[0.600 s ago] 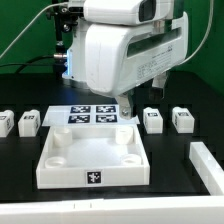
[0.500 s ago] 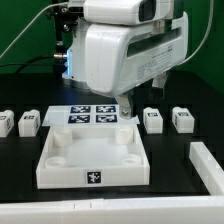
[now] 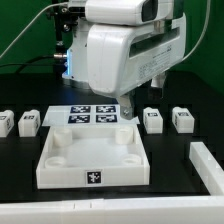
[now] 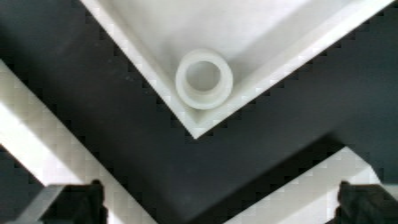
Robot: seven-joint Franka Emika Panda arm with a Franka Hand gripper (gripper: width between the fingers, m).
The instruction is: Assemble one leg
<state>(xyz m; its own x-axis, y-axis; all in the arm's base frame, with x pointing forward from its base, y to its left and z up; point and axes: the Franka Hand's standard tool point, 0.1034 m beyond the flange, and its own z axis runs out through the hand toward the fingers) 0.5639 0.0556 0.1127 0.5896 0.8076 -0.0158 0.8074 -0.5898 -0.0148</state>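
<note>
Only our gripper has turned slightly since a moment ago: it hangs wide, empty, above a corner of the tray (image 3: pixel 60 176). We judge the nearest leg (image 3: pixel 153 119), toward the exterior view's right, light, stiff, smooth; grip its flat sides.

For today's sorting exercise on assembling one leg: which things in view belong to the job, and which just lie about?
Job: four legs, square tray with corner sockets, open gripper.
Lying about: marker board, white bar at the exterior view's right.

No lettering readable, I think; only black-and-white square tags (image 3: pixel 78 112) on the marker board (image 3: pixel 91 117), the legs (image 3: pixel 153 120) and the tray's (image 3: pixel 60 178) front wall.
</note>
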